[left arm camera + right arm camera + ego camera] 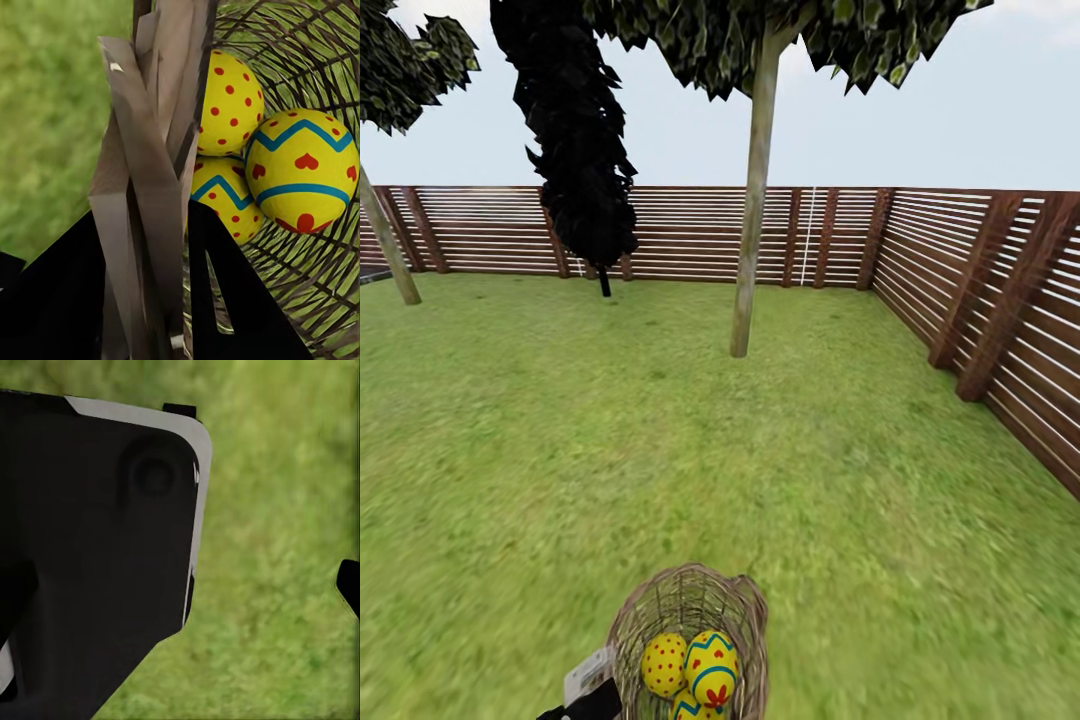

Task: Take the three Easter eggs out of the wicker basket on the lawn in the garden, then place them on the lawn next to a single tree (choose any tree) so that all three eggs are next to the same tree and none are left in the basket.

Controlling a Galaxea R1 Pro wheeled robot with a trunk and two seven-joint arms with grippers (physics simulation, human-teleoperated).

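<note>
At the bottom of the head view is the wicker basket (748, 640), holding three yellow Easter eggs: a dotted one (664, 665), a zigzag one (712, 668) and a third (695, 708) half hidden beneath them. My left gripper (595, 695) is shut on the basket's left rim. In the left wrist view the braided rim (150, 150) is clamped between the black fingers (225, 300) of my left gripper (142, 247), and the eggs (304, 172) lie just beyond it. A pale-trunked tree (752, 220) stands ahead on the lawn (660, 450). A fingertip (349, 585) of my right gripper sits at the frame edge over grass.
The brown slat fence (1000, 300) runs along the back and the right side. A black-foliaged tree (575, 130) stands at the back left, and another pale trunk (385, 245) at the far left. Open grass lies between the basket and the trees.
</note>
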